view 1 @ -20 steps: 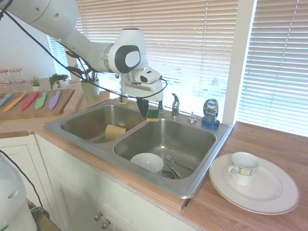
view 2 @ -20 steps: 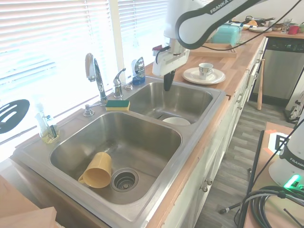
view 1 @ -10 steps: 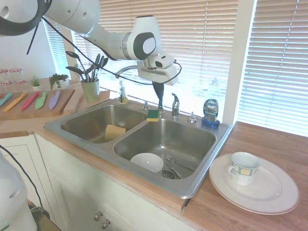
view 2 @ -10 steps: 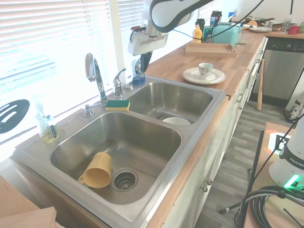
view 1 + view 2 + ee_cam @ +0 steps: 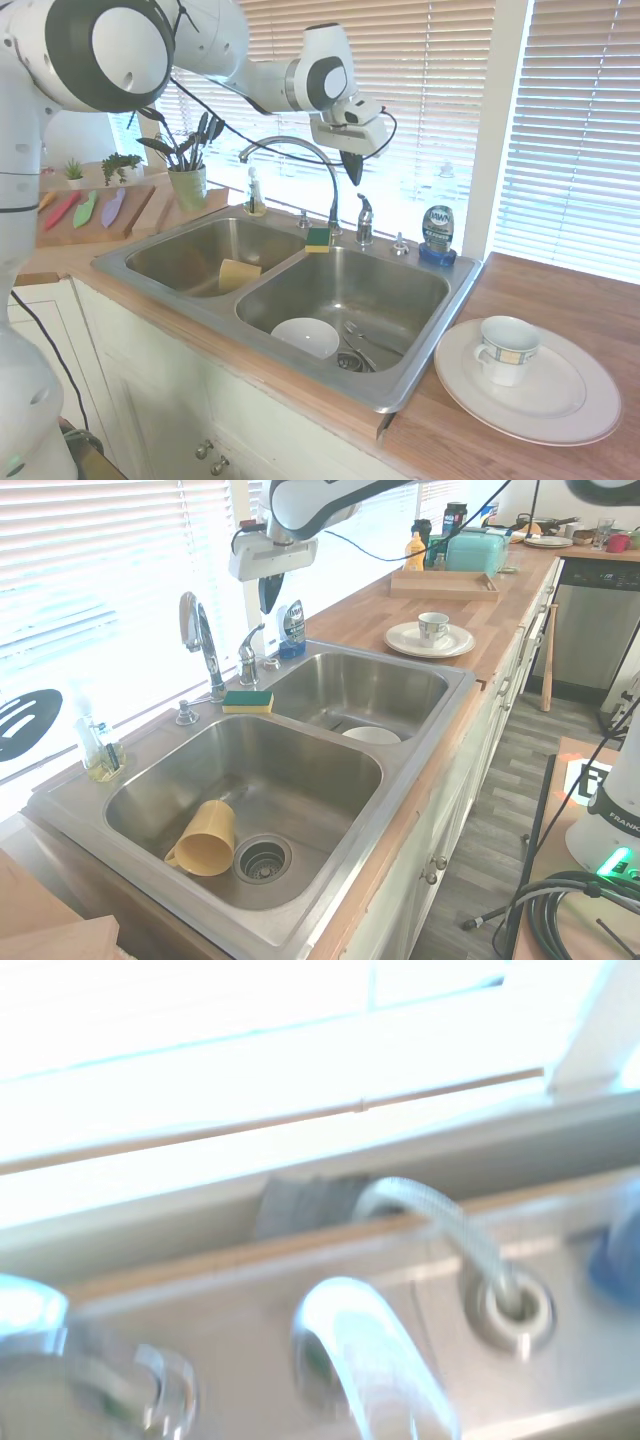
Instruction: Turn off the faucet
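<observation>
Taking the double steel sink (image 5: 140, 272) as the landmark and reading the first exterior view from left to right: a potted bunch of dark utensils (image 5: 187, 172) stands on the worktop (image 5: 520, 452) behind the sink's left end, and a yellow cup (image 5: 238, 273) lies in the left basin. The faucet (image 5: 300, 158) rises from the sink's back ledge at the divider, its gooseneck arching over toward the left basin, with its small chrome lever handle (image 5: 364, 218) just to the right on the same ledge. A green-and-yellow sponge (image 5: 318, 238) sits at the spout's base. The end effector (image 5: 353, 172) hangs above the lever handle, apart from it, fingers close together and holding nothing. A white bowl (image 5: 306, 337) rests in the right basin. A blue dish-soap bottle (image 5: 437, 235) stands at the sink's back right corner. Right of the sink, a mug (image 5: 506, 349) sits on a white plate (image 5: 585, 408).
</observation>
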Action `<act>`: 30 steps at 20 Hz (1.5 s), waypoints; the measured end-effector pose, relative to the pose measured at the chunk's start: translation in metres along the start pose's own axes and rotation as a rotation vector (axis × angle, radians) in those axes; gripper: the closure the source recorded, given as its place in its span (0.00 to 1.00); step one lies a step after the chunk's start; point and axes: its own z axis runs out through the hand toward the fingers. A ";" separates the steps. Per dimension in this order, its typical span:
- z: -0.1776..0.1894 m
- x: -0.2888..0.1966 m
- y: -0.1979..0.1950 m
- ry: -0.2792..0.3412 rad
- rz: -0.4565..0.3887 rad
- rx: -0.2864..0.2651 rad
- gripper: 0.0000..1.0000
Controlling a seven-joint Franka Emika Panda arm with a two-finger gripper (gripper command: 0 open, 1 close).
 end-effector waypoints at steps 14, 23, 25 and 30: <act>0.034 0.008 -0.008 -0.010 0.011 -0.038 1.00; 0.036 -0.007 -0.015 -0.019 -0.011 -0.038 1.00; 0.038 -0.008 -0.014 -0.021 -0.011 -0.040 1.00; 0.052 -0.012 -0.002 -0.027 -0.009 -0.054 1.00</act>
